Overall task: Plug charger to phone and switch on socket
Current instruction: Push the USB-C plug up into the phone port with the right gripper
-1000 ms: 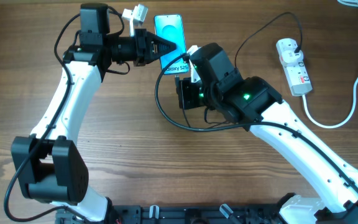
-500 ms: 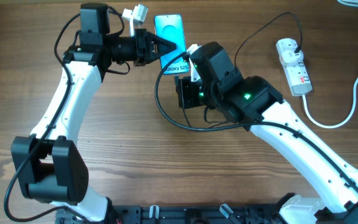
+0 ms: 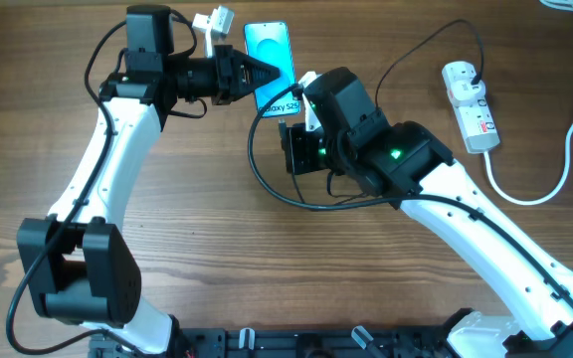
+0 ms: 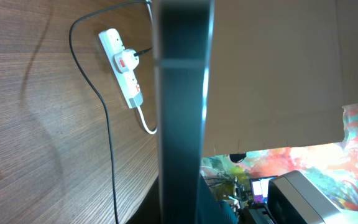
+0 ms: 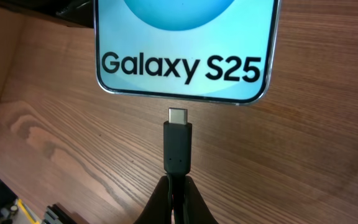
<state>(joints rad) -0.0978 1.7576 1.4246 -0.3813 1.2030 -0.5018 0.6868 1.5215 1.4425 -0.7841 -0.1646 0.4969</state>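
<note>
The phone [image 3: 269, 48] has a cyan screen and a white "Galaxy S25" band. My left gripper [image 3: 265, 72] is shut on its side and holds it off the table; in the left wrist view it shows edge-on as a dark bar [image 4: 182, 93]. My right gripper [image 5: 178, 190] is shut on the charger just behind its black plug [image 5: 178, 142]. The plug tip points at the phone's bottom edge [image 5: 185, 65] with a small gap between them. The charger's thin black cable [image 3: 267, 189] loops under my right arm. The white socket [image 3: 471, 104] lies at the far right.
The socket's thick white cable [image 3: 535, 194] curves off to the right table edge. The black cable runs up to the socket [image 4: 123, 62] across bare wooden table [image 3: 217, 268]. My right arm [image 3: 446, 199] crosses the right half of the table.
My left gripper has shifted the phone very slightly up and to the left. The right gripper with the plug has not visibly moved.
</note>
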